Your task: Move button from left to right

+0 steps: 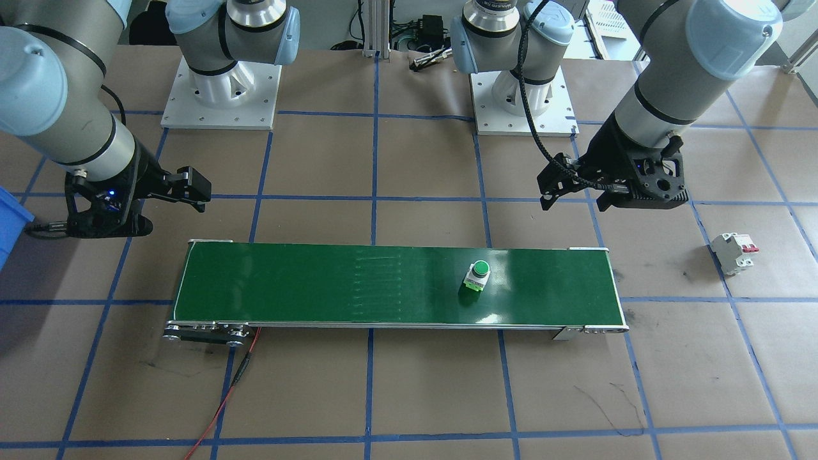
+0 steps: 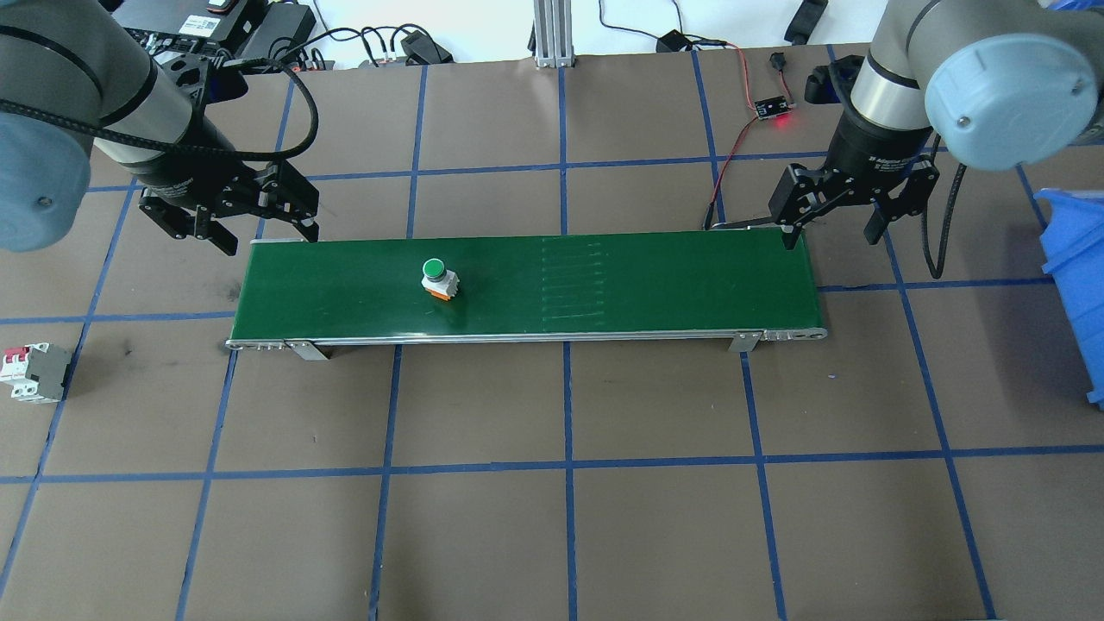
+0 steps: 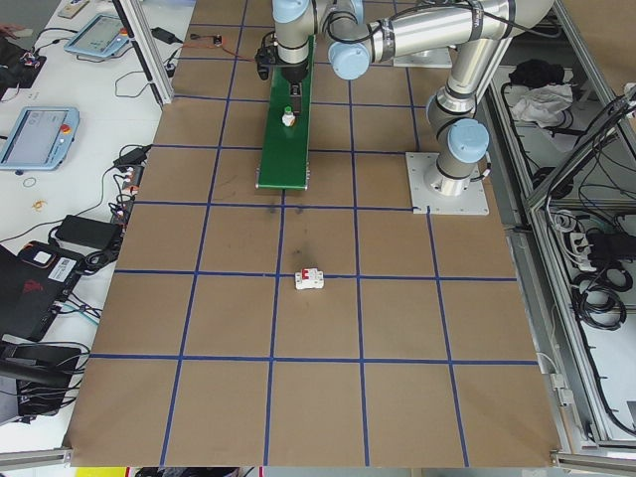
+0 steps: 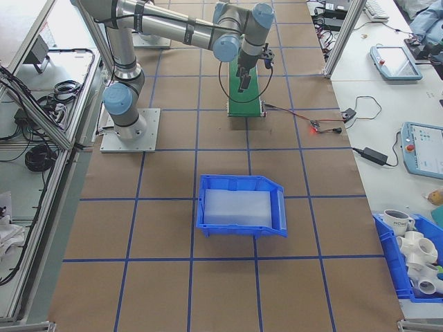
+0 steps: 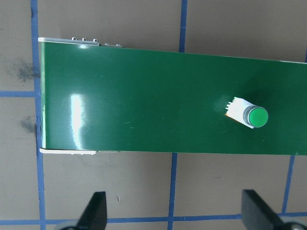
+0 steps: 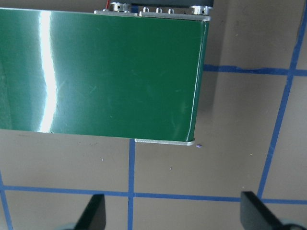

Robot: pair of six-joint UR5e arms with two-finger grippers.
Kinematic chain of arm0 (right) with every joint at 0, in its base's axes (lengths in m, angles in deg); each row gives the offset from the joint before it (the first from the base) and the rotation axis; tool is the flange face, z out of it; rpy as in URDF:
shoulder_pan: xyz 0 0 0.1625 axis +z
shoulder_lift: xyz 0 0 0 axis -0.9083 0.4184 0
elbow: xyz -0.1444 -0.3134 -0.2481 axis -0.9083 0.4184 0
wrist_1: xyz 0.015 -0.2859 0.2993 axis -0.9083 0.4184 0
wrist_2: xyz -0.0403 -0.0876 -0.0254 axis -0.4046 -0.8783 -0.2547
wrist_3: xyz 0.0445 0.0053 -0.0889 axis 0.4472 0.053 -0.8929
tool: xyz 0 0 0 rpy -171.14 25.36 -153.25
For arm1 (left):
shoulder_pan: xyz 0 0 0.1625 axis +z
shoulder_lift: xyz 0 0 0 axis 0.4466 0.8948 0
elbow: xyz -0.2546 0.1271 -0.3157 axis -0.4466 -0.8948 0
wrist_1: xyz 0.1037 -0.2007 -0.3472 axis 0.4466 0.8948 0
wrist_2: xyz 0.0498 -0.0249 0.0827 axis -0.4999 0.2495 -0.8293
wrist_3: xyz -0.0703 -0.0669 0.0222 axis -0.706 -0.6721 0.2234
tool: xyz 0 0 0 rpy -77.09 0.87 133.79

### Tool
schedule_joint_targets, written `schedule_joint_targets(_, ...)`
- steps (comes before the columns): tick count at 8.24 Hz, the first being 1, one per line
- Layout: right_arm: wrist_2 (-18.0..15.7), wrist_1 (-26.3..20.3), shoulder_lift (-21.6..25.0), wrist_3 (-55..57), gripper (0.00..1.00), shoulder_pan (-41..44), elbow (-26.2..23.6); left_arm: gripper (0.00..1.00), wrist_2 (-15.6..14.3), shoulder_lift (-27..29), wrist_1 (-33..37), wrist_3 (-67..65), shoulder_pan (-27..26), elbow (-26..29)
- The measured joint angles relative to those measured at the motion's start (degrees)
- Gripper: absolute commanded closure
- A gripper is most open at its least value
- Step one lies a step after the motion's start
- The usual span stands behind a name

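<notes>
The desk (image 2: 552, 517) is brown, ruled into squares by blue tape lines. On it lies a dark green conveyor belt (image 2: 604, 285) with silver edges. The button (image 2: 438, 279) has a bright green round cap, a white collar and a base that shows orange in the overhead view and light green from the front. The circuit breaker (image 2: 34, 373) is white and grey with red levers. The bin (image 4: 242, 206) is blue. Both end effectors, left (image 2: 226, 211) and right (image 2: 849, 200), are black.
</notes>
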Motion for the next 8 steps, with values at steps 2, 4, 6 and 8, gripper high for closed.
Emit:
schedule_joint_targets(2,3.96,3.91,-2.76,6.39,0.00,0.17,-0.95,0.00,-0.02,0.18,0.21,0.02,0.09,0.00)
schedule_joint_targets(4,6.05,6.25,-3.20,13.06,0.00,0.87,-2.61,0.00,-0.12,0.28,0.33,0.07,0.47,-0.04)
schedule_joint_targets(6,9.16,6.73,-2.95,16.22,0.00,1.77,-3.11,0.00,-0.17,0.41,0.30,0.17,0.69,-0.03)
schedule_joint_targets(8,10.55,7.19,-2.80,19.86,0.00,2.97,-3.20,0.00,-0.24,0.56,0.28,0.47,0.74,-0.01)
